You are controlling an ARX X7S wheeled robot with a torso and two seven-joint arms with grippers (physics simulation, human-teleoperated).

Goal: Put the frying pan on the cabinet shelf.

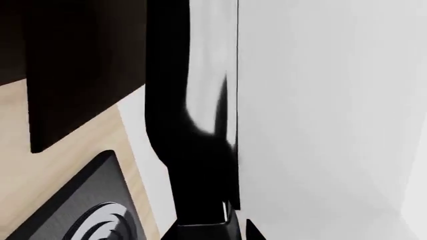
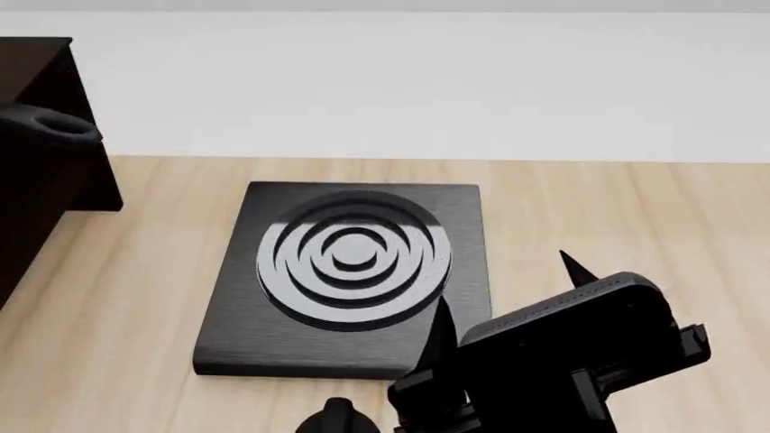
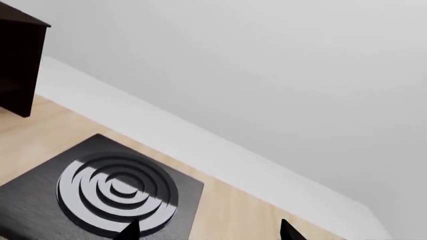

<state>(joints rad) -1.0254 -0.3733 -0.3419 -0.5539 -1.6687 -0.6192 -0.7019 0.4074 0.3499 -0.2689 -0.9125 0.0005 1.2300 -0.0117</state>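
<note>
In the left wrist view the frying pan [image 1: 193, 150] fills the middle as a glossy black shape with a thin pale rim, seen edge-on and held up. My left gripper [image 1: 230, 231] is shut on its lower end. The near-black cabinet [image 1: 73, 70] stands close beside the pan. In the head view the cabinet [image 2: 42, 207] is at the far left, with a dark grey rounded part [image 2: 49, 126] against it; the pan itself does not show clearly there. My right gripper [image 2: 506, 298] is open and empty over the table's front right, and it also shows in the right wrist view [image 3: 210, 231].
A square black stove plate with concentric rings [image 2: 349, 271] lies in the middle of the pale wooden table [image 2: 626, 216]. It also shows in the wrist views [image 1: 87, 210] [image 3: 120, 190]. A white wall [image 2: 421, 81] runs behind the table. A black knob [image 2: 337, 417] sits at the front edge.
</note>
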